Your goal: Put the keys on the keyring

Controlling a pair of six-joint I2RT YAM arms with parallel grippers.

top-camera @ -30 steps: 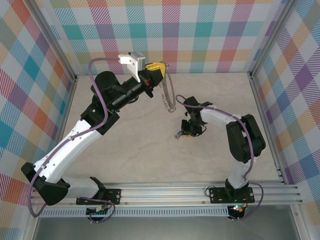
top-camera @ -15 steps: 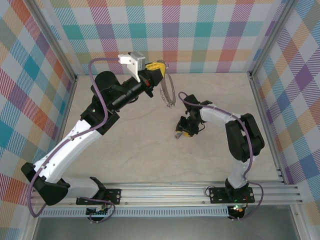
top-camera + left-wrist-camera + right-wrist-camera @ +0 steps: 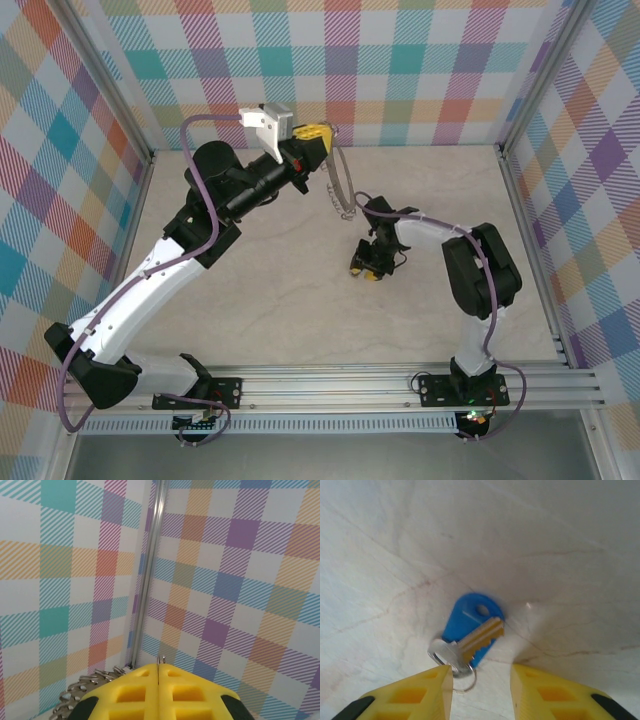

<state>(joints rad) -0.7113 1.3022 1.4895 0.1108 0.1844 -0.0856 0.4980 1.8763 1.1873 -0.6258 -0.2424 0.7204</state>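
The key (image 3: 470, 622) lies flat on the pale table: a blue plastic head with a hole, a short metal blade across it, and a small split ring (image 3: 465, 682) at its near end. My right gripper (image 3: 481, 680) is open just above the table, and its left fingertip (image 3: 437, 680) touches the key's silver end. In the top view this gripper (image 3: 366, 266) points down at mid-table. The keyring (image 3: 341, 185), a thin silver hoop with small links, hangs from my raised left gripper (image 3: 322, 134). The left gripper (image 3: 158, 666) is shut on the hoop's wire, links (image 3: 82, 690) bunched at its left.
Checked walls enclose the table (image 3: 270, 290) on three sides, with an aluminium post (image 3: 147, 570) at the corner. The hoop hangs close to the right arm's forearm (image 3: 430, 232). An aluminium rail (image 3: 330, 385) with both arm bases runs along the near edge.
The right wrist has shifted only slightly over the key. The hoop under the left gripper has swayed slightly; the left arm has barely moved.
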